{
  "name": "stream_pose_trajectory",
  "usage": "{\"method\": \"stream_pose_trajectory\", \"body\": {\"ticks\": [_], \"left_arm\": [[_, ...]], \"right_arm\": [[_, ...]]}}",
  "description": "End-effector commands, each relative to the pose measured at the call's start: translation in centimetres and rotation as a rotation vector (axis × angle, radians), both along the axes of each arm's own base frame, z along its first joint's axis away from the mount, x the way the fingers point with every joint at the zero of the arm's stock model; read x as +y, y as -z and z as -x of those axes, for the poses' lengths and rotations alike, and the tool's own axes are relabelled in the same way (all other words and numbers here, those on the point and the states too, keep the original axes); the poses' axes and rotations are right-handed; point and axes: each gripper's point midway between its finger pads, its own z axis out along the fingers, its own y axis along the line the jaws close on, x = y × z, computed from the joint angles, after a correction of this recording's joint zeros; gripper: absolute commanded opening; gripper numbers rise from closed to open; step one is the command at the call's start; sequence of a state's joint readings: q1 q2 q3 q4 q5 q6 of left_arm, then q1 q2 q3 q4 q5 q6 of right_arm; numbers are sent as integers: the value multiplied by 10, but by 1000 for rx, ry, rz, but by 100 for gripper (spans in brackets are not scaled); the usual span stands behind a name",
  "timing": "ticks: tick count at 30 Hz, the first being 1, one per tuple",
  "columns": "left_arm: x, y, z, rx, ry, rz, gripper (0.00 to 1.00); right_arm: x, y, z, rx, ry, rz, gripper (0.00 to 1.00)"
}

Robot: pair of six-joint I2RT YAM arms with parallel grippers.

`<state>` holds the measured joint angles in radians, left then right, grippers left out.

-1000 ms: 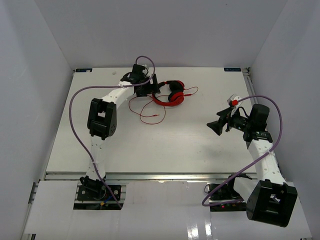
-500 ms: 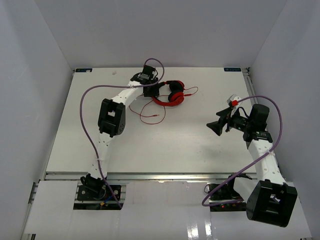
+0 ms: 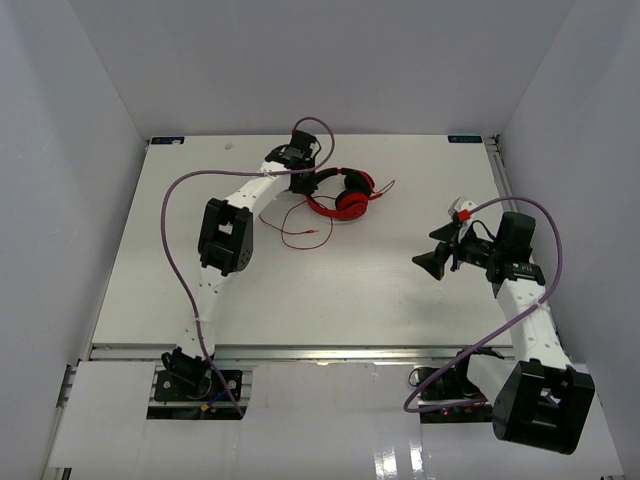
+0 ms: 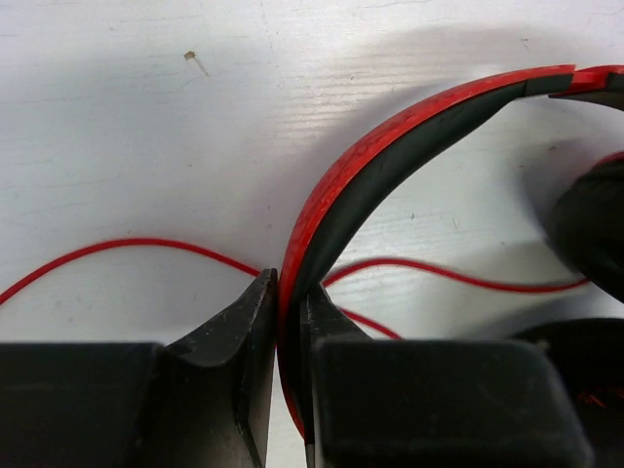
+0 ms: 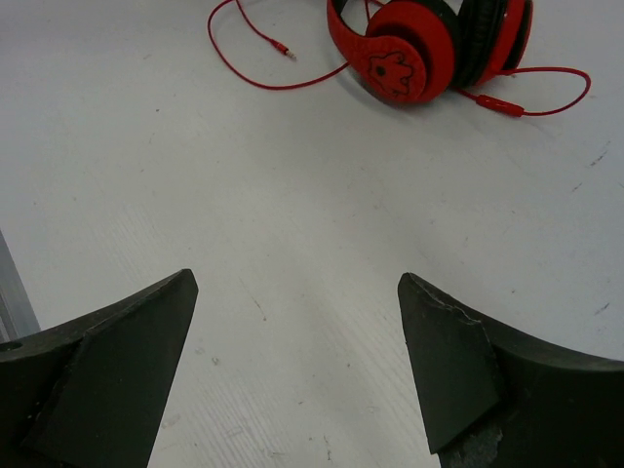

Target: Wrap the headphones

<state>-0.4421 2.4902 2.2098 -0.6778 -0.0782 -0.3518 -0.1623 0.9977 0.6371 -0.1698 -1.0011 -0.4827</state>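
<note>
The red headphones (image 3: 345, 192) lie at the back middle of the table, ear cups together, the thin red cord (image 3: 290, 232) looping toward the front. My left gripper (image 3: 306, 185) is shut on the headband (image 4: 390, 146), whose red-and-black strip is pinched between the two black fingers (image 4: 239, 331). The cord (image 4: 127, 246) runs across the table under the band. My right gripper (image 3: 433, 259) hangs open over the right side of the table, well apart from the headphones (image 5: 421, 47), which show at the top of its wrist view with the cord (image 5: 249, 68) and plug beside them.
Purple robot cables (image 3: 175, 250) arc over both arms. The white table (image 3: 330, 290) is walled by grey panels at the left, back and right. A metal rail (image 3: 300, 350) runs along its front edge.
The left gripper has moved down onto the headband and shut on it; the headphones shifted slightly right. The right gripper has dropped a little.
</note>
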Motion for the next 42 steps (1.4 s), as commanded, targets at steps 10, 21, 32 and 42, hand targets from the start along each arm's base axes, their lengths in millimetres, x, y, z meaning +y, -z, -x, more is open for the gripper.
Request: {"method": "stream_pose_trajectory", "body": {"ticks": [10, 21, 32, 42], "left_arm": [[56, -230, 110, -337, -3, 226, 0], [66, -267, 202, -350, 12, 466, 0], [66, -320, 203, -416, 7, 522, 0], [87, -311, 198, -454, -55, 407, 0]], "right_arm": [[2, -41, 1, -412, -97, 156, 90], [83, -108, -17, -342, -313, -118, 90], [137, -121, -2, -313, -371, -137, 90], [86, -121, -39, -352, -78, 48, 90]]}}
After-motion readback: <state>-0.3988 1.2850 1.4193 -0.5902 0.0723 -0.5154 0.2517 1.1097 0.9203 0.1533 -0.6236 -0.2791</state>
